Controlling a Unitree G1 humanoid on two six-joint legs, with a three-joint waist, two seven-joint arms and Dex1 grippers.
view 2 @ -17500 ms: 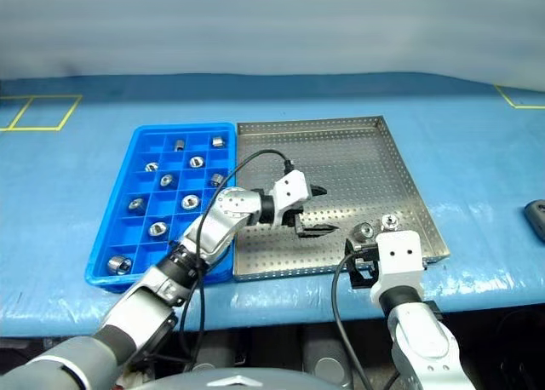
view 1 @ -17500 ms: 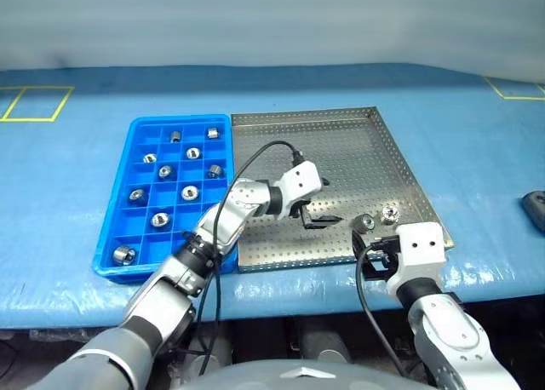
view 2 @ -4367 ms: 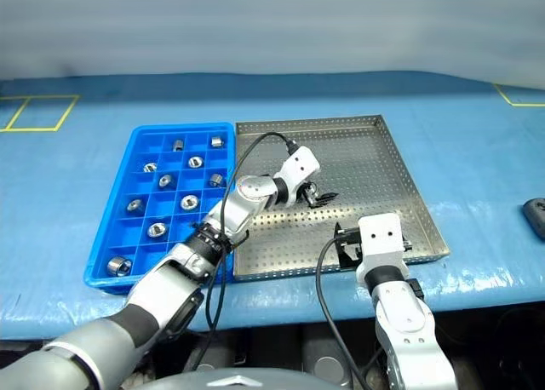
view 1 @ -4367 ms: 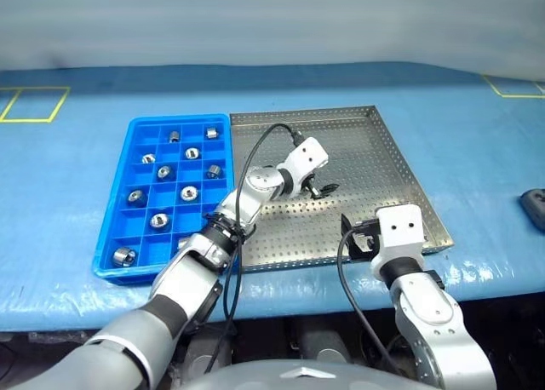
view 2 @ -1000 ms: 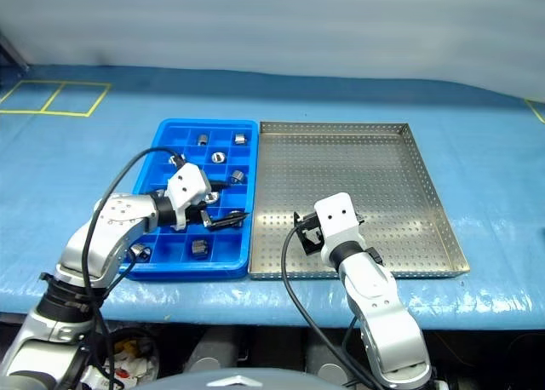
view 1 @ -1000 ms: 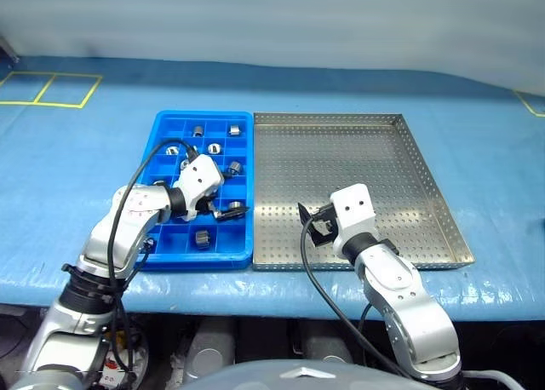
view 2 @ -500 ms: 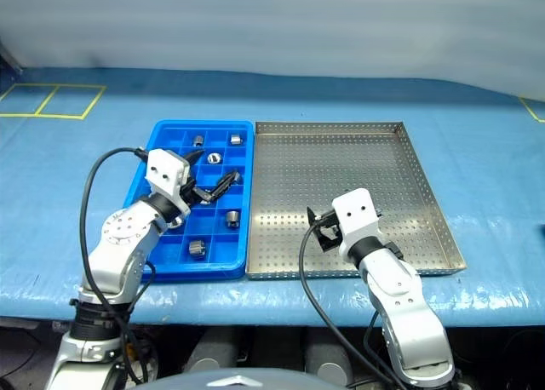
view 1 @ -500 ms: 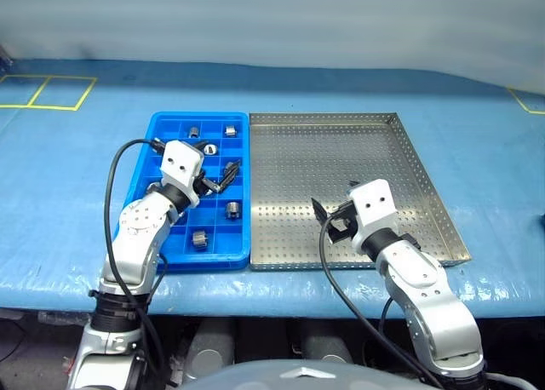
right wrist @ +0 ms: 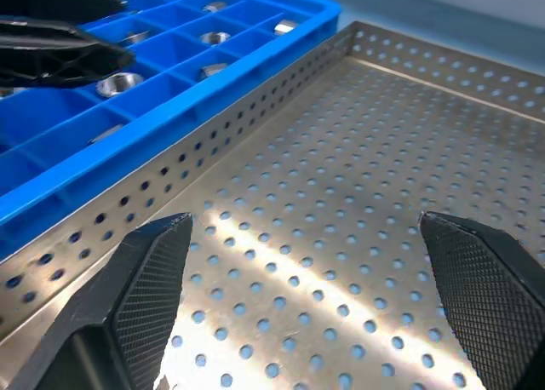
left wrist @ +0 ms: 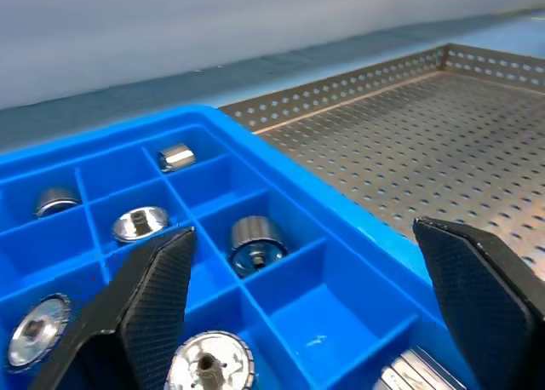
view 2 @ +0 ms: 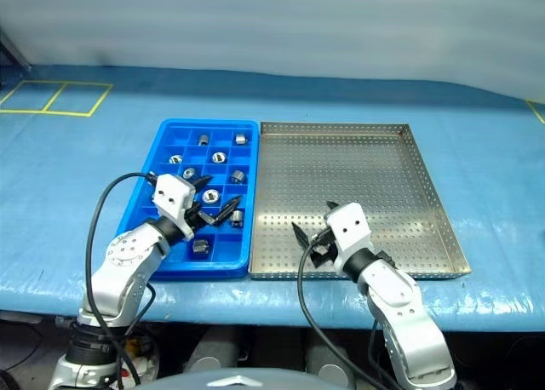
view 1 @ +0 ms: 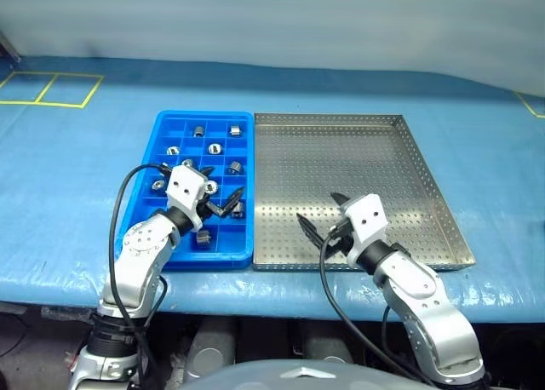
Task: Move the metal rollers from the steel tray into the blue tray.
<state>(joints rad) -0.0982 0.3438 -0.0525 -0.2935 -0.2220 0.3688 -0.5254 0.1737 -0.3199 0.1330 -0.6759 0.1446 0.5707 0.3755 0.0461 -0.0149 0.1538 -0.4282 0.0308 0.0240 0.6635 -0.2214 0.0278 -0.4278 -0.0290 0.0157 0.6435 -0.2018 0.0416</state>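
Note:
Several metal rollers [view 1: 213, 149] lie in separate compartments of the blue tray [view 1: 204, 114]; the left wrist view shows several close up. To the right, touching it, is the steel tray [view 1: 366, 151], its perforated floor bare. My left gripper [view 1: 223, 188] hangs open and empty over the near part of the blue tray. Over the steel tray's near left corner my right gripper [view 1: 322, 215] is also open, pointing left, with nothing between its fingers. The right wrist view looks across the steel floor [right wrist: 341, 237] toward the blue tray [right wrist: 255, 32].
Both trays rest on a table under a blue cover [view 1: 77, 203]. Yellow tape marks [view 1: 51, 88] lie at the far left, and another [view 1: 532, 105] at the far right. Black cables loop from both wrists. The table's front edge runs just below the trays.
The head view has swayed. Both wrists have turned a little over their trays. Both grippers stay open and empty; the two rollers on the steel tray are gone from it.

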